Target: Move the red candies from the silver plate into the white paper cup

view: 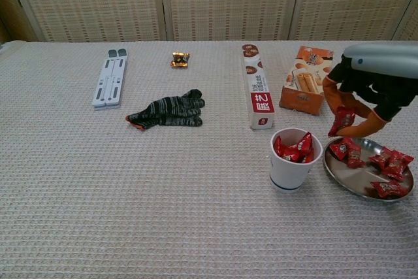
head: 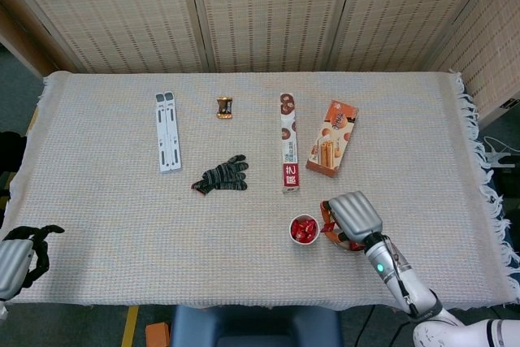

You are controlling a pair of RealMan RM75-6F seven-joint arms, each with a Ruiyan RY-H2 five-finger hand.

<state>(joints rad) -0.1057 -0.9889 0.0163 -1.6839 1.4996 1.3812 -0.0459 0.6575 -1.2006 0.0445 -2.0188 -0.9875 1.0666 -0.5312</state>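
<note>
Woven screens stand behind the table (head: 106,201), which wears a pale waffle cloth. My white paper cup (view: 295,160) holds several red candies (view: 292,147). Just right of the cup, the silver plate (view: 353,181) carries more red candies (view: 389,164), loose near its rim. My right robot hand (view: 363,93) hangs above the plate's cup-side edge, pinching one red candy (view: 341,121) between orange fingertips (view: 332,99). From the head view this robot hand covers most of the plate. My left robot hand (head: 18,254) sits far left of the cup at the table's edge, partly cut off, dark fingers curled; I cannot tell its state.
</note>
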